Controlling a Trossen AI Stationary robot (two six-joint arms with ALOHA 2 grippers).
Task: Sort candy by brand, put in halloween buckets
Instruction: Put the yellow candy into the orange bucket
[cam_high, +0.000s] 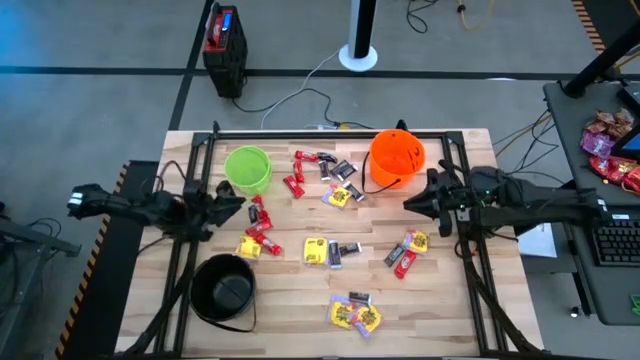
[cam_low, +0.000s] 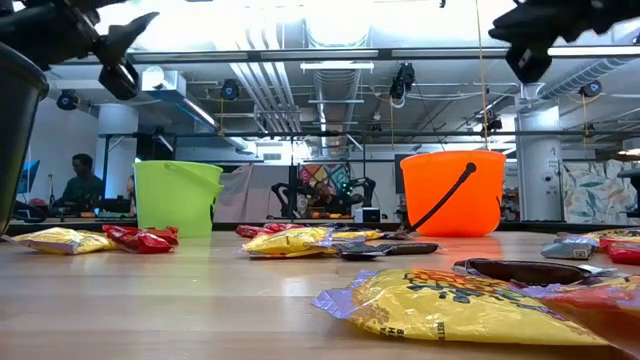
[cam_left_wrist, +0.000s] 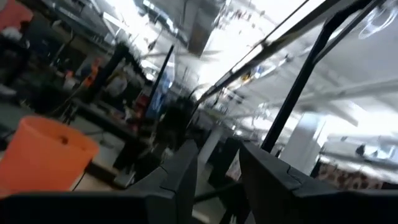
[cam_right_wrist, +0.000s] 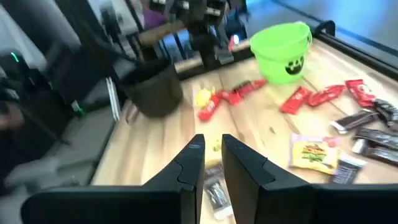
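Observation:
Wrapped candy in red, yellow and dark wrappers lies scattered flat on the wooden table (cam_high: 300, 320), for instance red pieces (cam_high: 262, 225), a yellow one (cam_high: 316, 250) and dark ones (cam_high: 340, 168). The lime green bucket (cam_high: 248, 168) and the orange bucket (cam_high: 397, 157) stand upright at the far side, the black bucket (cam_high: 223, 288) at the near left. My left gripper (cam_high: 238, 205) hovers open at the left, between the green and black buckets, with nothing between its fingers (cam_left_wrist: 186, 168). My right gripper (cam_high: 408, 204) hovers at the right, just near of the orange bucket, its fingers (cam_right_wrist: 193, 155) a narrow gap apart and empty.
A black metal frame (cam_high: 330, 132) runs along the table's far edge and down both sides. A yellow candy pile (cam_high: 355, 315) lies near the front edge. Off the table stand a dark case (cam_high: 225, 45) and a desk with pink-red packets (cam_high: 610, 150). A person (cam_low: 80, 185) sits in the room behind.

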